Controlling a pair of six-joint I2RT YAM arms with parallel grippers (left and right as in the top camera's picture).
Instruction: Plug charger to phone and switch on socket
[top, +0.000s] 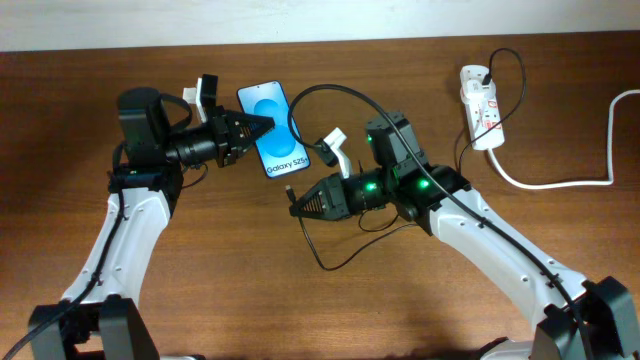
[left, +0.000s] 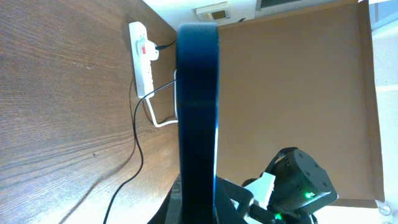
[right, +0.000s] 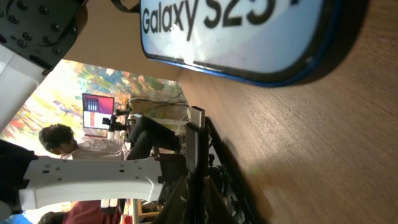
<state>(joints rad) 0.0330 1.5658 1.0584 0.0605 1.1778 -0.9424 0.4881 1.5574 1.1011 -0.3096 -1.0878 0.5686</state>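
The phone (top: 274, 132) is held up above the table, its blue screen up and the white "Galaxy S25" band at its near end. My left gripper (top: 262, 128) is shut on its left long edge. In the left wrist view the phone (left: 198, 106) shows edge-on between the jaws of the left gripper (left: 198, 200). My right gripper (top: 293, 203) is shut on the charger's connector tip (right: 196, 130), which sits just short of the phone's bottom edge (right: 239, 34). The black charger cable (top: 345, 95) loops back to the white socket (top: 481, 107), where its plug sits.
The socket's thick white cord (top: 560, 182) runs off the right side of the table. Slack charger cable (top: 330, 262) loops on the wood under the right arm. The socket (left: 142, 59) and cable (left: 138, 140) also show beyond the phone in the left wrist view.
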